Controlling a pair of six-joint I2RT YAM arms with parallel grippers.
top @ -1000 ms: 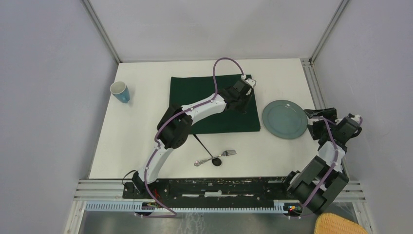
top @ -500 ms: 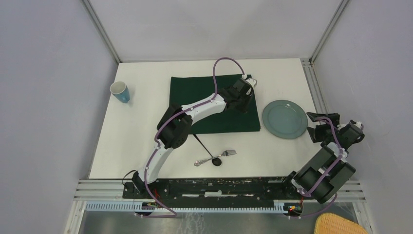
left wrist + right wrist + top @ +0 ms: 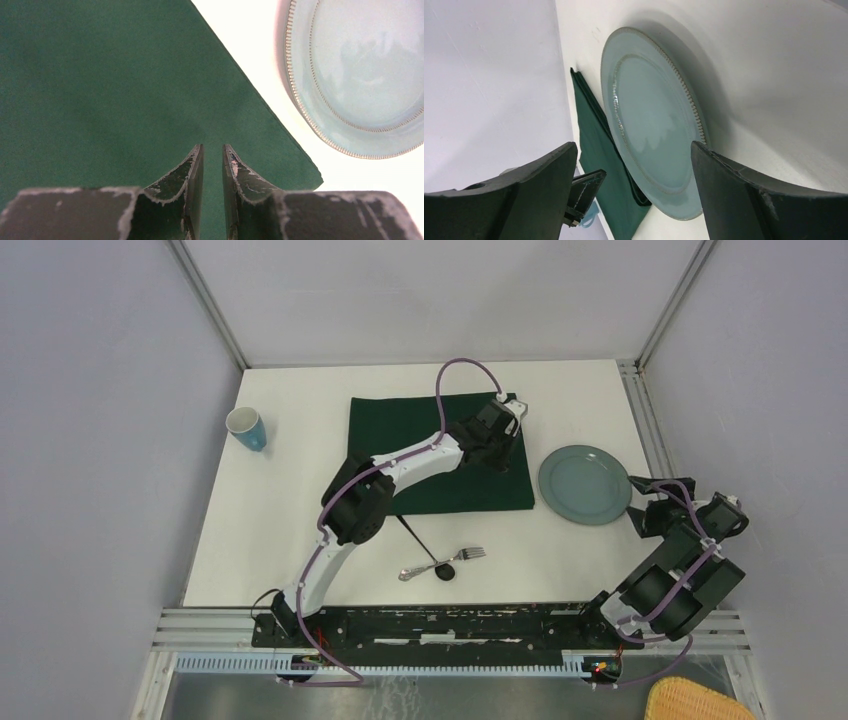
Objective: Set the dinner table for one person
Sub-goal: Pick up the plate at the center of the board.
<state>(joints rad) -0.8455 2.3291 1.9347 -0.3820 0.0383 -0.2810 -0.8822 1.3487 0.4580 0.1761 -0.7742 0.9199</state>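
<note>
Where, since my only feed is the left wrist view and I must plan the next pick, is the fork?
Observer: The fork lies on the dinner table, nearer the arm bases than the green cloth.
Operator: Any drinkware?
Observer: A blue cup stands upright near the table's left edge, apart from the cloth.
Operator: And the right arm?
Observer: The right pincer is open, facing the plate from its right side, holding nothing.
</note>
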